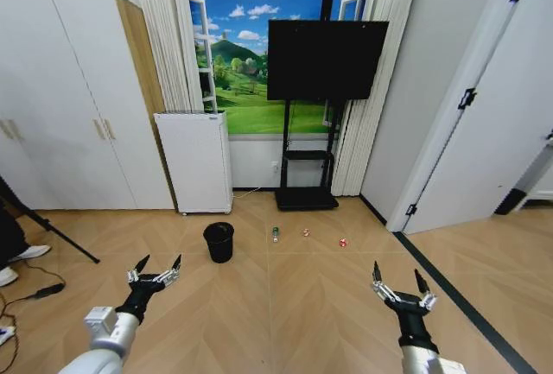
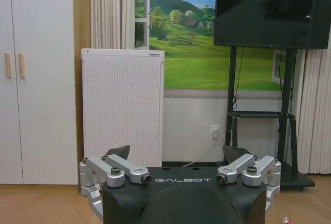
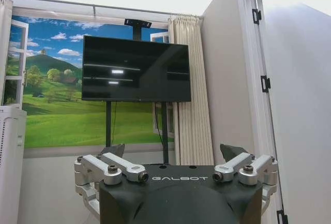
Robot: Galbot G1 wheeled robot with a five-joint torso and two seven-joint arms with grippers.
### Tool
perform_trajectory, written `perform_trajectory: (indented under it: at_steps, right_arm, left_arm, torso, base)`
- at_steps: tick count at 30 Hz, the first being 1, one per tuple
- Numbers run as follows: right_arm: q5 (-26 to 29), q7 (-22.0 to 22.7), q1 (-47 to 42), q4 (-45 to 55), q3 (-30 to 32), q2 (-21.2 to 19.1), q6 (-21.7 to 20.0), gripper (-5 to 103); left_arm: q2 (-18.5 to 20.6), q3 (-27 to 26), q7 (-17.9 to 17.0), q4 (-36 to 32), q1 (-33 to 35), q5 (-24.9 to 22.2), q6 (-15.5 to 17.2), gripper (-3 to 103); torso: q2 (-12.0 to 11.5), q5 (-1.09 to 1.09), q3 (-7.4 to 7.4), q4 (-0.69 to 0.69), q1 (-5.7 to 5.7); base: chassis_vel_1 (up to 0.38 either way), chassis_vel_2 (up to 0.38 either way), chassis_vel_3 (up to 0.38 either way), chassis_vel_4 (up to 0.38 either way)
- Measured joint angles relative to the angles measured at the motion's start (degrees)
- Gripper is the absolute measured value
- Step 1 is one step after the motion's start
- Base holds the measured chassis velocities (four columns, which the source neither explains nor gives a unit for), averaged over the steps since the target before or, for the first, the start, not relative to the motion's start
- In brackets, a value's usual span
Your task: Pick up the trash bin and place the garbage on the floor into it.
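Tan herringbone parquet, the floor [image 1: 285, 305], runs from the robot to the far wall in the head view. The trash bin [image 1: 219, 242], small, round and black, stands upright on it a little left of centre, in front of the tall white perforated appliance [image 1: 194, 161] at the wall. To the bin's right, in a loose row well apart from it, lies the garbage: a clear bottle with a green label [image 1: 276, 234], then a small red-and-white item [image 1: 305, 232], then another [image 1: 343, 242] farthest right. Behind them a black television [image 1: 326, 60] on a dark stand [image 1: 307, 198] fronts a landscape mural. White cupboards [image 1: 60, 106] fill the left wall; a tripod leg [image 1: 52, 229] and cables [image 1: 34, 292] lie at far left. A white door [image 1: 510, 115] is on the right. The left gripper [image 1: 156, 269] hovers near, left of and nearer than the bin, fingers spread and holding nothing. The right gripper [image 1: 399, 282] hovers near on the right, likewise spread and empty. Nothing lies between either gripper and the litter.

In the left wrist view, the left gripper [image 2: 178, 154] has its fingers apart, with the white appliance [image 2: 123, 105] and the television stand [image 2: 287, 125] beyond, and a speck of red litter [image 2: 284, 220] at the floor edge.

In the right wrist view, the right gripper [image 3: 173, 151] is parted too, facing the television [image 3: 135, 70] and curtain [image 3: 194, 94].
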Motion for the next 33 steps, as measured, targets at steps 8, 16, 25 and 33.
perform_trajectory:
  at_steps: [8,16,25,33]
  right_arm:
    - [0.0,0.0,0.4,-0.4,-0.2,0.0,-0.1,100]
    - [0.2,0.2,0.9,-0.9,0.0,0.0,-0.6,100]
    - [0.9,-0.3,1.2,-2.0,0.1,0.3,-1.5,100]
    - [0.9,0.2,1.3,-2.2,0.0,0.3,-2.0,100]
  left_arm:
    - [0.1,-0.2,0.0,0.2,-0.2,-0.1,0.0,98]
    - [-0.2,0.0,-0.2,0.6,-0.3,0.1,-0.1,98]
    - [0.6,-0.3,-0.3,0.4,-0.4,0.0,-0.1,101]
    - [-0.2,-0.3,-0.4,0.2,0.3,0.6,-0.2,98]
  torso:
    - [0.0,0.00,0.00,0.00,0.00]
    - [0.0,0.00,0.00,0.00,0.00]
    - [0.0,0.00,0.00,0.00,0.00]
    - [0.0,0.00,-0.01,0.01,-0.01]
  base:
    - [0.000,0.000,0.000,0.000]
    - [0.000,0.000,0.000,0.000]
    - [0.000,0.000,0.000,0.000]
    - [-0.062,0.046,0.064,-0.061]
